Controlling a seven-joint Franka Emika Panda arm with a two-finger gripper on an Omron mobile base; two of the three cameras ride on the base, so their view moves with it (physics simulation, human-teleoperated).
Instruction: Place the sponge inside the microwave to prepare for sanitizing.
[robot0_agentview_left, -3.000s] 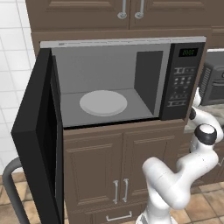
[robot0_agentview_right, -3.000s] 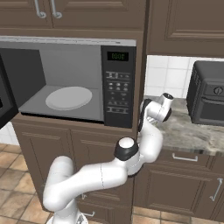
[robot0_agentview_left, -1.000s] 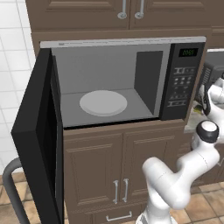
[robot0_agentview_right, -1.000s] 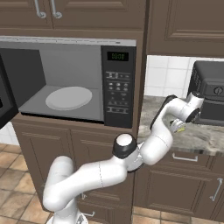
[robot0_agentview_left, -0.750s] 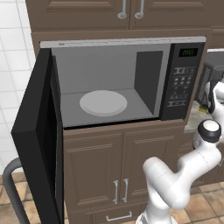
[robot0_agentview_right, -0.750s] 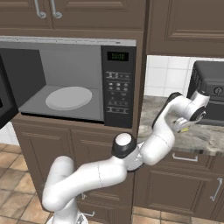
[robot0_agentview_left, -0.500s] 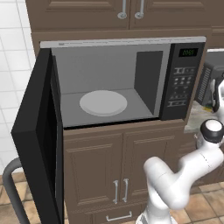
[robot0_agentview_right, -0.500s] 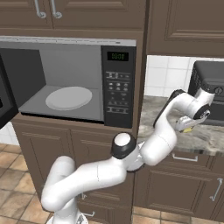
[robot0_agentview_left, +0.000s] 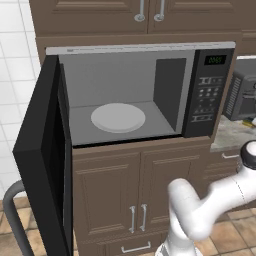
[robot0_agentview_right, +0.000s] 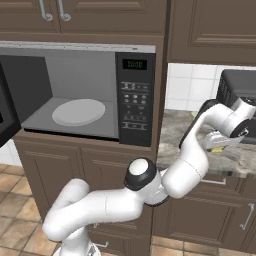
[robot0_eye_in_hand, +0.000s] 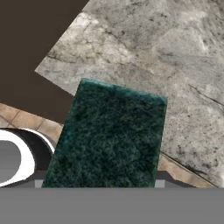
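The sponge (robot0_eye_in_hand: 109, 135) is held in my gripper above the granite counter (robot0_eye_in_hand: 175, 65) near its front edge, dark scouring face toward the hand camera. Its yellow body (robot0_agentview_right: 217, 148) peeks out under my hand. My gripper (robot0_agentview_right: 220, 143) is closed on it, with the jaws gripping either side of the block. The microwave (robot0_agentview_left: 207, 95) stands far to the left with its door (robot0_agentview_left: 45, 160) swung wide open. Its white turntable (robot0_agentview_left: 117, 117) is bare. From the right base camera, the microwave (robot0_agentview_right: 135, 100) is left of my arm.
A dark slatted toaster oven (robot0_agentview_right: 240, 90) stands on the counter just behind my hand, also seen at the right of the left base view (robot0_agentview_left: 242, 90). Brown cabinets run above and below. The counter edge drops to tiled floor (robot0_eye_in_hand: 26, 118) close beside the sponge.
My hand has swung further right and lower, away from the microwave, and carried the sponge along. The jaws have kept the same spread.
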